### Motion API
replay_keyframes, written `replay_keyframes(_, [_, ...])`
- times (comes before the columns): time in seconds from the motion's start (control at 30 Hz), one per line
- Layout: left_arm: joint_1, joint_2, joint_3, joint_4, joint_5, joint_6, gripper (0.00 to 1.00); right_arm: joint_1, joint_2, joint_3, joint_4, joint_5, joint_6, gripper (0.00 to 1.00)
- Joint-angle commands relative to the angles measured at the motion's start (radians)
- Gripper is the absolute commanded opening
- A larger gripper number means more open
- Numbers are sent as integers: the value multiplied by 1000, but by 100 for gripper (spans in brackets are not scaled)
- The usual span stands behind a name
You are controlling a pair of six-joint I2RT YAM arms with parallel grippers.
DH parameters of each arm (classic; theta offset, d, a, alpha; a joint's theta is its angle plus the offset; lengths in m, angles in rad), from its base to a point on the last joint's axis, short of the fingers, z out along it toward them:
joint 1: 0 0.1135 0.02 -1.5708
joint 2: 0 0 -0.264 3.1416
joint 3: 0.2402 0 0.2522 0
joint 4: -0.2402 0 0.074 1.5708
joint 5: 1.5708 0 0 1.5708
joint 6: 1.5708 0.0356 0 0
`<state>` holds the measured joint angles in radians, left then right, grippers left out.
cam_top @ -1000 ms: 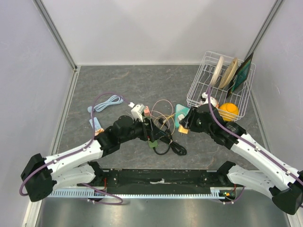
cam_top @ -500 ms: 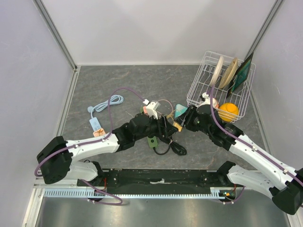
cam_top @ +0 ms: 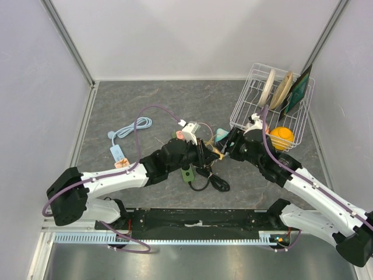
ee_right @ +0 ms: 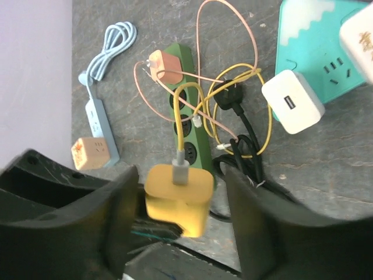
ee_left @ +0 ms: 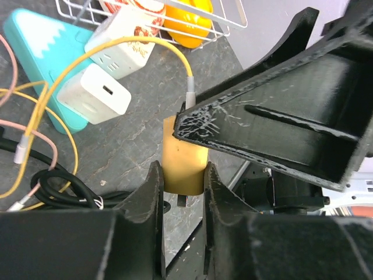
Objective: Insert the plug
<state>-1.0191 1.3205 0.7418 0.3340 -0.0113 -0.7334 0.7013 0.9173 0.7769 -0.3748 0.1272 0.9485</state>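
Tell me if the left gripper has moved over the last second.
Yes. The left gripper has shifted right, nearer the rack, and is now shut on the yellow plug.

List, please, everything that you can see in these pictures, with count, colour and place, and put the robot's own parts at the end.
yellow charger: one, yellow, between both grippers
yellow cable: one, yellow, plugged into that charger
green power strip: one, dark green, table centre
pink charger: one, pink-orange, plugged in the green strip
teal power strip: one, teal, near the rack
white chargers: two, white, at the teal strip
blue power strip: one, light blue, table's left
black cable: one, black, beside the green strip
dish rack: one, white wire, far right, holding plates
left gripper: black, shut on the yellow charger
right gripper: black, open around it
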Motion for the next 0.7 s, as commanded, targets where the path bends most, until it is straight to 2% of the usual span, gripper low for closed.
replay_keyframes(0.0, [4,-90,129,-58,-111,115,2,-2,-47,136,56,90,-66,78])
replay_keyframes(0.07, [10,-101,232,-130,-128,163,2,-5,-48,232,39,135,-129,90])
replay_keyframes(0.1, [19,-106,272,-151,-134,205,2,-5,-51,264,36,187,-152,92])
replay_keyframes(0.23, [74,-83,479,-243,-92,296,2,-6,-69,389,36,306,-232,95])
replay_keyframes(0.27, [89,-72,578,-278,-72,307,2,-6,-84,413,36,325,-246,96])
replay_keyframes(0.33, [129,-28,686,-317,-21,341,2,-5,-109,418,57,365,-274,96])
replay_keyframes(0.43, [146,38,952,-404,31,399,2,-5,-161,385,92,385,-297,96])
replay_keyframes(0.57, [148,63,1044,-417,69,416,2,-6,-225,320,129,358,-318,96])
replay_keyframes(0.63, [163,60,1010,-415,91,391,2,-5,-236,288,143,333,-329,96])
replay_keyframes(0.67, [171,59,940,-409,108,375,2,-6,-242,279,149,312,-335,96])
